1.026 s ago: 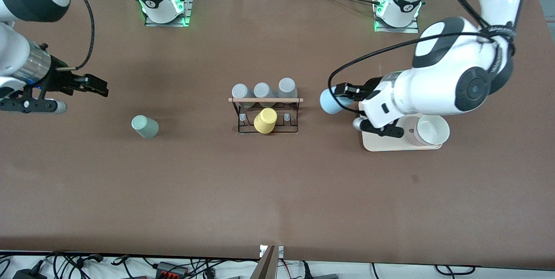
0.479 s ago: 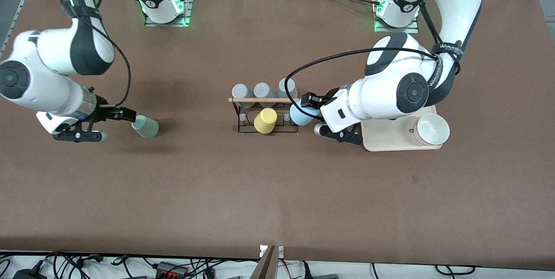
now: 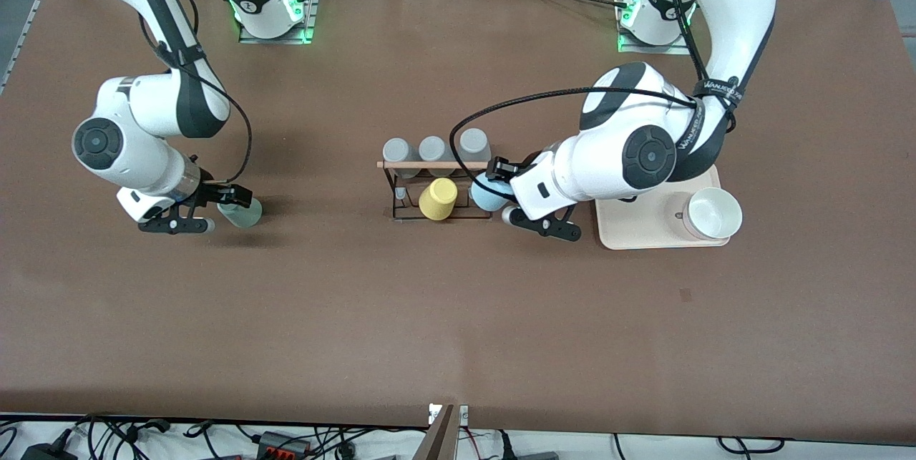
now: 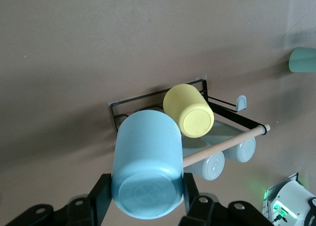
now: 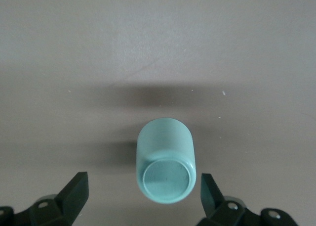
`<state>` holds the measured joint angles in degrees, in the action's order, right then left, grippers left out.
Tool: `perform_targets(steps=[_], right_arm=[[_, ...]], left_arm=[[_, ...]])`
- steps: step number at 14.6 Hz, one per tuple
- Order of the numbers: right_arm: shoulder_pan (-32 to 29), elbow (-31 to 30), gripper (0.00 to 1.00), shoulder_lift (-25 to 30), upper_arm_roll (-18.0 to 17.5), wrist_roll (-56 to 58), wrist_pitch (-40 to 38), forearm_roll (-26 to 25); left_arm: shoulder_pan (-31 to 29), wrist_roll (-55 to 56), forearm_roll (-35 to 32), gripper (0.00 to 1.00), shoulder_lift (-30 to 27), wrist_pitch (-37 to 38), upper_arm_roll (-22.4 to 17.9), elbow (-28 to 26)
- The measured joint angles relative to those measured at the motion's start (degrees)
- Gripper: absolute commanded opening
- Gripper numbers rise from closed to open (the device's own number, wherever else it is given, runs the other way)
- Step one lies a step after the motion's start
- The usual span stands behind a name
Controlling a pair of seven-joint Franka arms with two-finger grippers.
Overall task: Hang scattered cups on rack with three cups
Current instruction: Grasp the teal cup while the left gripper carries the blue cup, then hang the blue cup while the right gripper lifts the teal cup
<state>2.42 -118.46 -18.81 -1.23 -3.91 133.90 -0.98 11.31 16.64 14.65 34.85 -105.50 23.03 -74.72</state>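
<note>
left gripper (image 3: 494,181) is clamping the light blue cup (image 3: 486,195) at the rack's (image 3: 438,188) end toward the left arm in the front view, beside the yellow cup (image 3: 438,199); right gripper (image 3: 232,201) is sitting at the mint-green cup (image 3: 243,212), toward the right arm's end of the table. left wrist view is showing fingers (image 4: 101,196) pressing the blue cup's (image 4: 145,169) sides, the rack (image 4: 148,100) just past it. right wrist view is showing spread fingers (image 5: 76,191) flanking the mint cup (image 5: 164,166), not touching.

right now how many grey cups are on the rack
3, in a row along the rack's wooden rod: grey cup toward the right arm's end, middle grey cup, grey cup toward the left arm's end.
</note>
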Motion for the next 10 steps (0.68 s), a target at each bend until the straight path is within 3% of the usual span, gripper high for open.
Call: perform_targets(steps=[7,10], right_arm=[[-1.3,-4.2,1.0,-2.0,0.1,2.0,7.0,0.0],[-1.3,-4.4,0.69,-2.0,0.1,2.0,7.2,0.0]], left_arm=[[2.2,-0.1,-4.6,0.04,1.6,-1.1,0.0,0.0],[3.8,0.0,-5.6,0.04,2.8,-2.9,0.0,0.0]])
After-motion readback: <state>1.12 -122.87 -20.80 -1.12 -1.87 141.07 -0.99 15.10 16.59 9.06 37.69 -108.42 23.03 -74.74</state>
